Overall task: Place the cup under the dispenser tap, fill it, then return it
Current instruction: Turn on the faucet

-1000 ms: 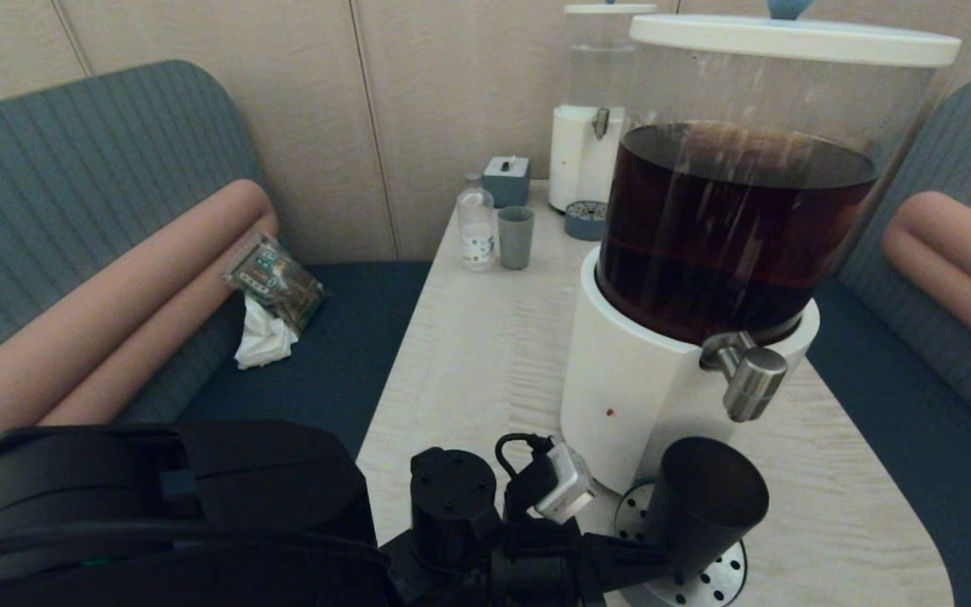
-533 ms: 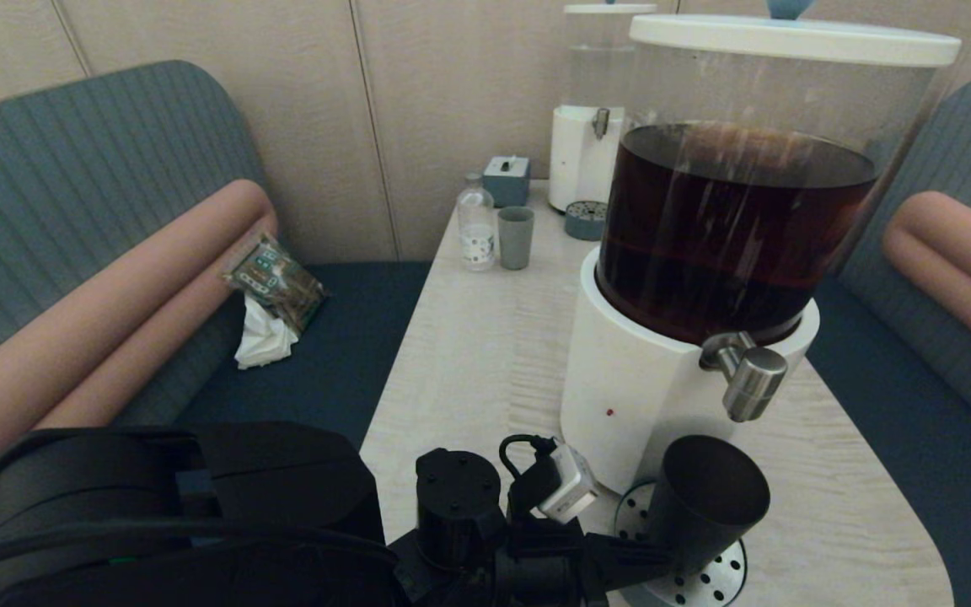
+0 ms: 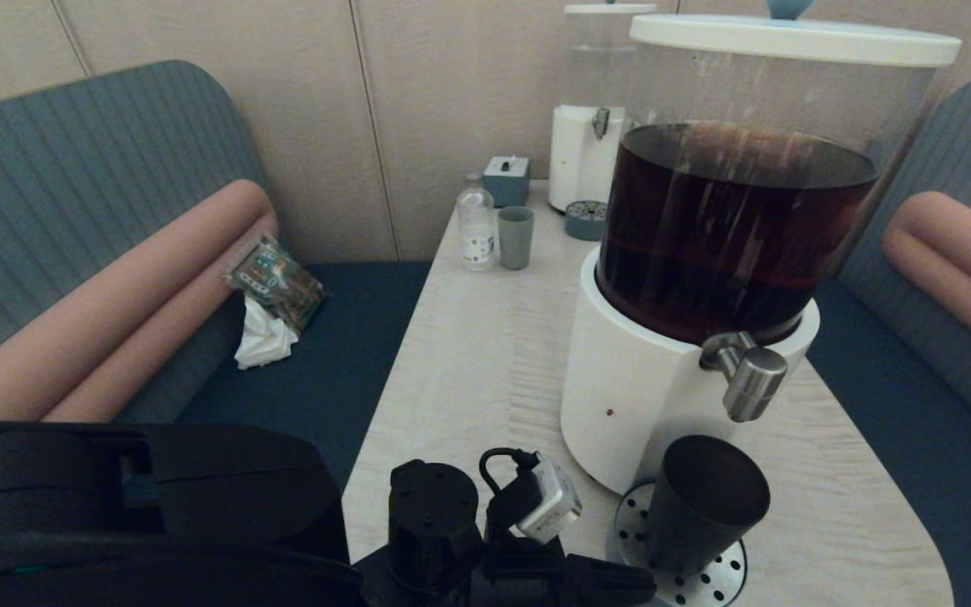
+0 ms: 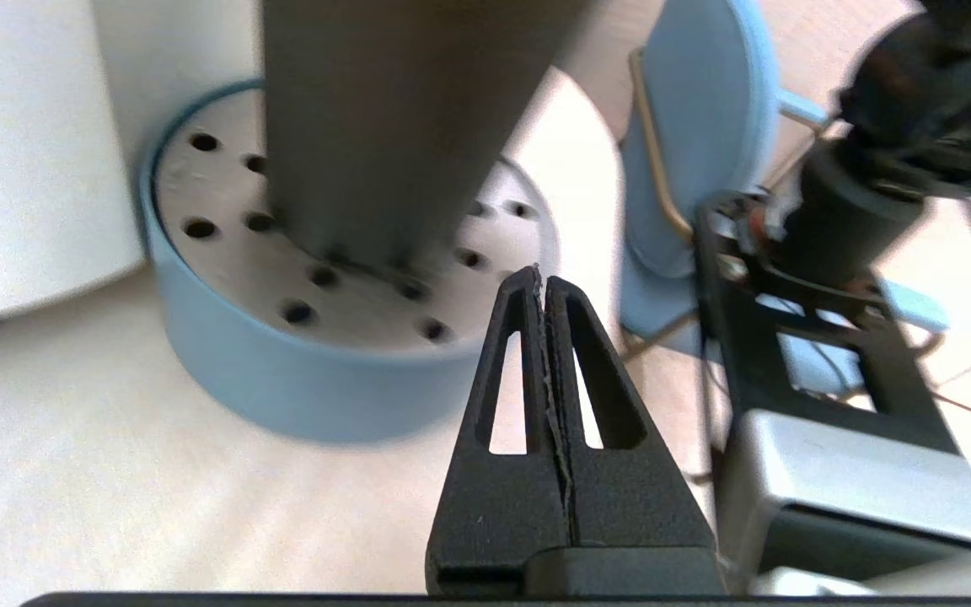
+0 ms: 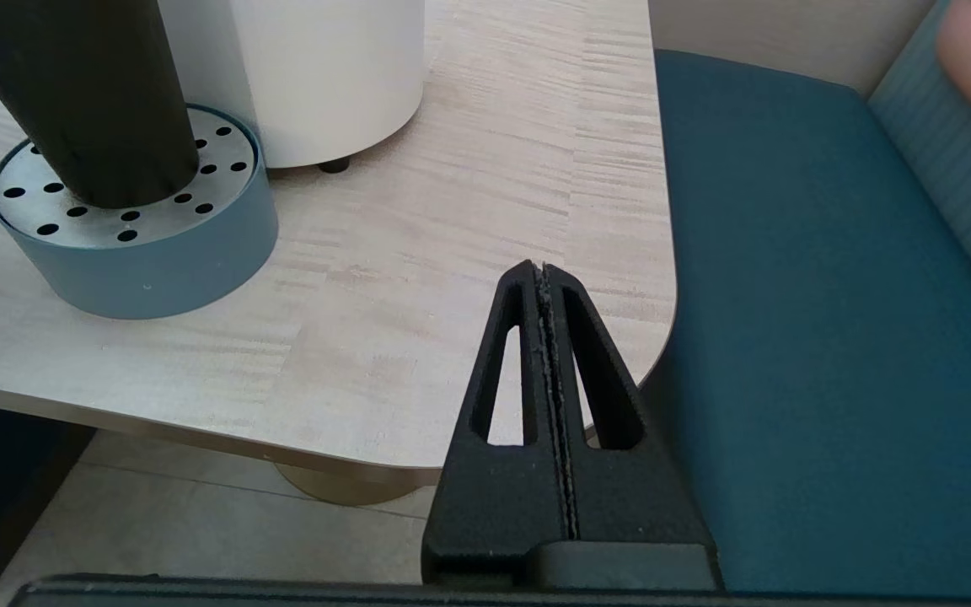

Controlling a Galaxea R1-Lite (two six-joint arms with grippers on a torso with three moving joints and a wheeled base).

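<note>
Since the earlier frames, the left gripper (image 4: 543,282) has drawn back slightly, fingers pressed together. The cup (image 3: 700,497) stands on the drip tray (image 3: 726,573), lower right, below the tap (image 3: 747,375). Filling and returning remain. The right gripper (image 5: 543,274) idles, fingers together.

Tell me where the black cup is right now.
In the head view the cup stands upright on the perforated drip tray at the table's near right, just below the dispenser tap, with the left gripper shut and clear of it.
</note>
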